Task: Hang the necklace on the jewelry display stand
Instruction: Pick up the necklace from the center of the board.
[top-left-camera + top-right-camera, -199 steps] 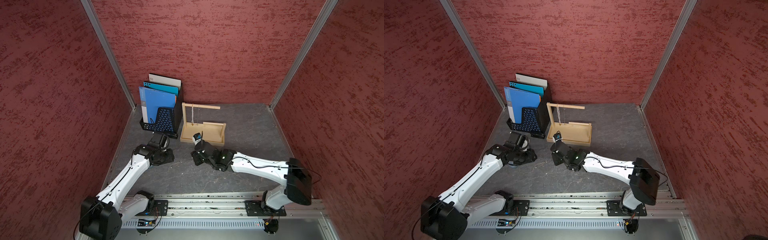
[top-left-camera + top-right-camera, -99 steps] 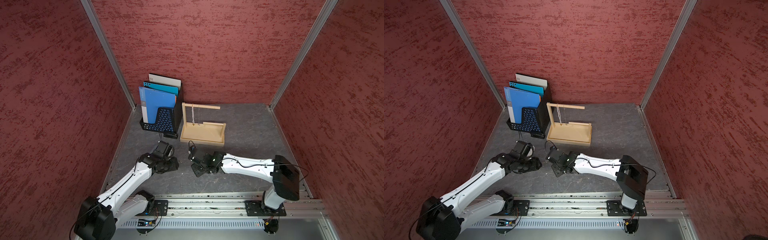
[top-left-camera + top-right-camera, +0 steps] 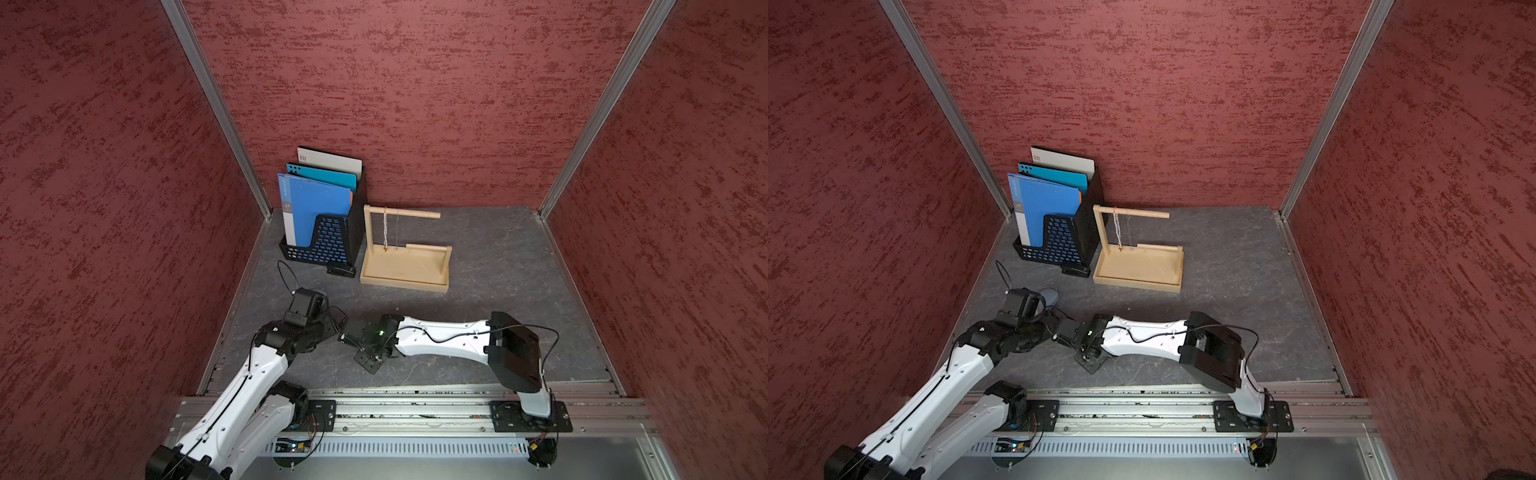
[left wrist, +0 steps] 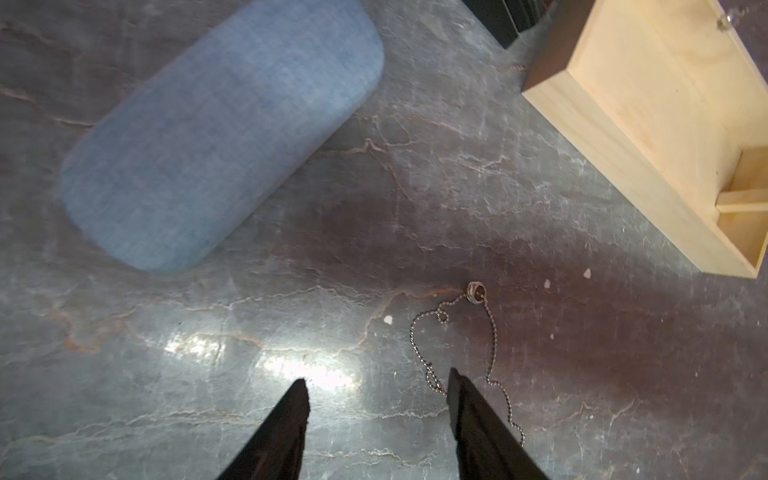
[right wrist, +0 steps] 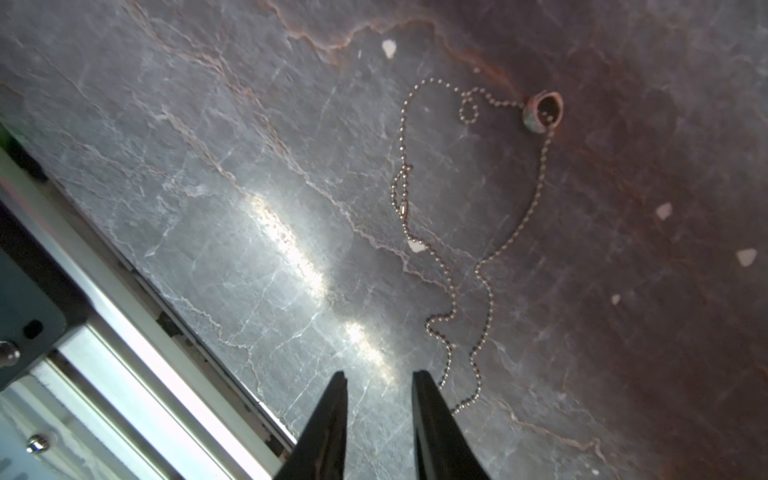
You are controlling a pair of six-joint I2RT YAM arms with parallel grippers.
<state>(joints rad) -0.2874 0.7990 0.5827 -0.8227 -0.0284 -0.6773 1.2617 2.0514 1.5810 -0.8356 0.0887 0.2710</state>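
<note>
The necklace (image 4: 489,332), a thin ball chain with a ring pendant (image 4: 476,293), lies loose on the grey table. My left gripper (image 4: 377,382) hovers over it, open and empty, and the chain runs along the outside of one finger (image 4: 469,407). My right gripper (image 5: 380,376) is open by a narrow gap with nothing in it; the necklace (image 5: 536,199) lies just beside one finger (image 5: 432,415). The pale wooden jewelry display stand (image 3: 405,280) (image 3: 1138,282) stands at the back, apart from both grippers. In both top views the two arms meet low near the table's front left.
Two chains (image 3: 386,228) hang from the stand's long dowel. A black mesh rack (image 3: 320,245) with blue folders stands left of the stand. A blue fabric case (image 4: 220,133) (image 3: 1050,296) lies by the left arm. The metal front rail (image 5: 124,332) is close to the right gripper.
The right arm has pulled back from the stand's front to the table's front left, and its jaws have narrowed. The left arm has drawn back toward the front too.
</note>
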